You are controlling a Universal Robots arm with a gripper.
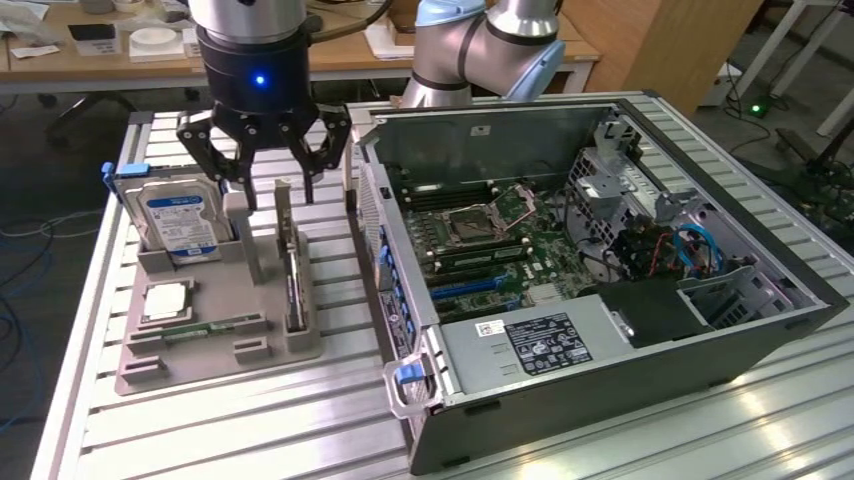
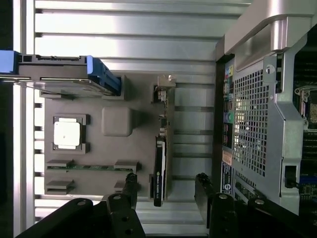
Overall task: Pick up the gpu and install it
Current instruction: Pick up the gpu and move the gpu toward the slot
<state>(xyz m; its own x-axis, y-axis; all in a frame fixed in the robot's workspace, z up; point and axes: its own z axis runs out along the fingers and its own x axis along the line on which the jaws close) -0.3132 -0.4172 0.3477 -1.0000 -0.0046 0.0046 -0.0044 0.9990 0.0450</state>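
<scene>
One thin dark gpu (image 1: 290,262) on edge in grey holder (image 1: 254,285); jaws wide open, empty, above.

The arm (image 1: 487,45) bends over from the far side, its wrist (image 1: 251,30) pointing straight down. The gripper (image 1: 271,185) hangs on the exterior view's left, black fingers (image 1: 224,165) spread wide.

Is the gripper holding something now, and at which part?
Nothing is held. The gripper hangs open above the gpu, which stands on edge in the grey tray.
</scene>
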